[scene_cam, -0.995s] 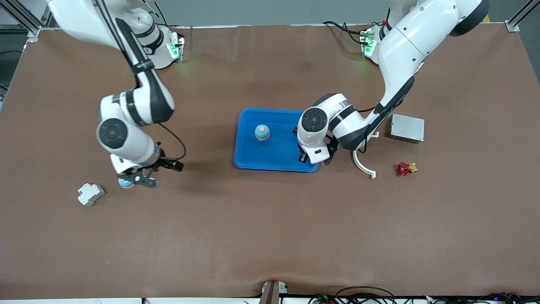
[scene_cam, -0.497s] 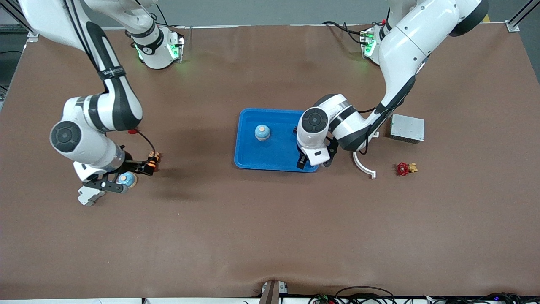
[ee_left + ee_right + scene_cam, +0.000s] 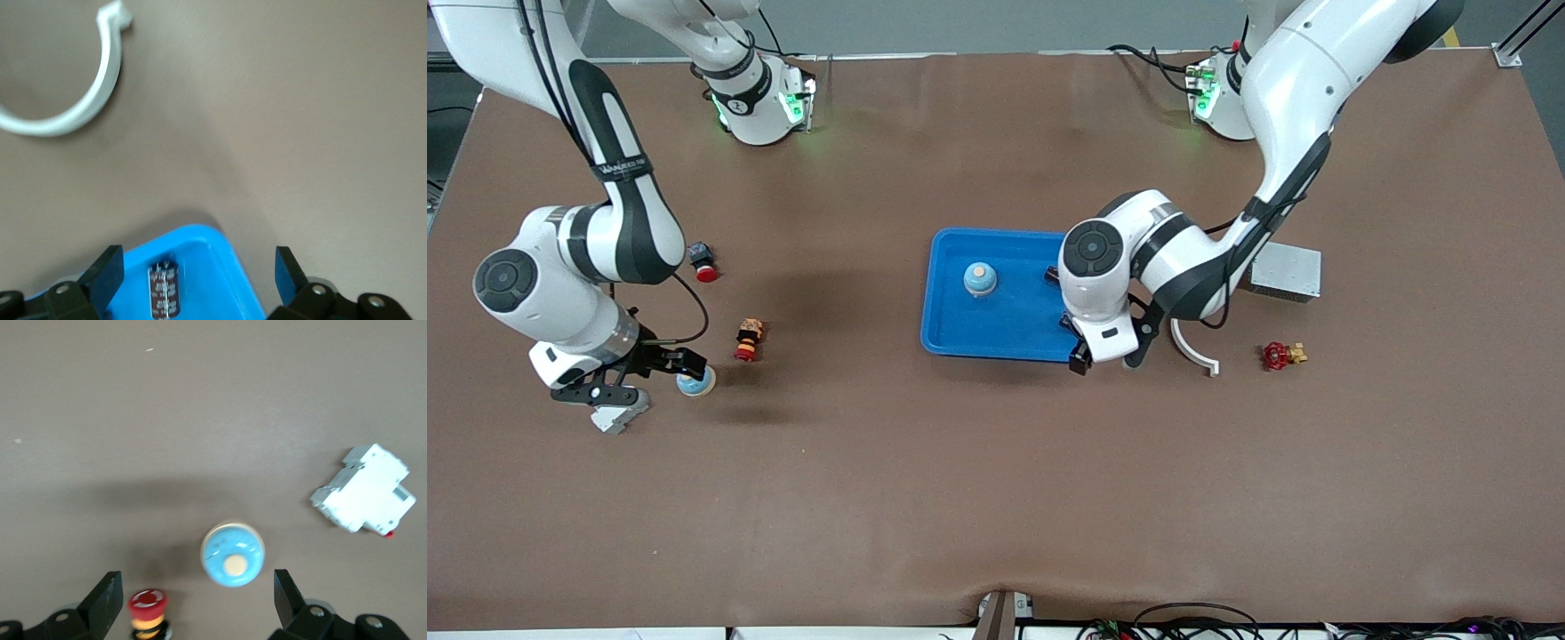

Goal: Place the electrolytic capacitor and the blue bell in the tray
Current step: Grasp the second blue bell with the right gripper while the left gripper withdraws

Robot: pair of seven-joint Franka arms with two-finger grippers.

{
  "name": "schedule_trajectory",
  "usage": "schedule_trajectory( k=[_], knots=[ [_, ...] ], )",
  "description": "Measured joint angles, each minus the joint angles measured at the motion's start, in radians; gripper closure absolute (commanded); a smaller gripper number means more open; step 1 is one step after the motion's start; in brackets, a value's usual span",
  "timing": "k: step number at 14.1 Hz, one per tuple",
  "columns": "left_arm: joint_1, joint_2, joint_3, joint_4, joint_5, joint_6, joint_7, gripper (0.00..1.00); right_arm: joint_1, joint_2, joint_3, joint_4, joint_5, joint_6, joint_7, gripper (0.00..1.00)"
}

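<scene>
The brown table (image 3: 996,498) is mostly bare, with bits scattered toward each end. The blue tray (image 3: 960,338) sits about mid-table, and it's the drop-off spot, so both task items should end up inside its rim.

Left arm reaches down over the tray's corner at its own end, the one nearer the front camera. The left gripper (image 3: 1107,356) hangs there with its jaws spread wide and nothing between them. In the left wrist view the electrolytic capacitor (image 3: 163,290) lies flat in that tray corner (image 3: 227,267), right under the open left gripper (image 3: 198,273). To me that half of the job looks done.

A grey metal box (image 3: 1285,269), a white curved clip (image 3: 1193,349) and a little red valve handle (image 3: 1279,356) lie at the left arm's end. None of them look task related.

At the right arm's end, the right gripper (image 3: 645,378) is well above the table, also wide open and empty. Its wrist view shows a blue bell (image 3: 232,555) roughly lined up between the jaws, so I'd guess it's setting up a grab. A white circuit breaker (image 3: 363,490) and a red push button (image 3: 147,603) sit close by, so the pick-up has little room.

Funny thing: another blue bell (image 3: 980,278) already stands upright in the tray.
</scene>
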Motion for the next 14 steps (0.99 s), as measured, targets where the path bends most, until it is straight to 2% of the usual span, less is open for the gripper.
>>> schedule_trajectory(
  k=[3, 9, 14],
  knots=[
    [0.091, -0.095, -0.004, 0.014, -0.008, -0.074, 0.22, 0.0, -0.036, 0.021, 0.0, -0.062, 0.0, 0.105, -0.054, 0.0],
    [0.302, -0.277, -0.007, 0.017, -0.131, -0.143, 0.762, 0.0, -0.047, 0.094, 0.002, -0.136, 0.0, 0.28, -0.06, 0.0],
    [0.417, -0.342, -0.008, 0.018, -0.145, -0.222, 1.098, 0.0, -0.047, 0.133, 0.005, -0.14, 0.001, 0.302, -0.058, 0.0]
  ],
)
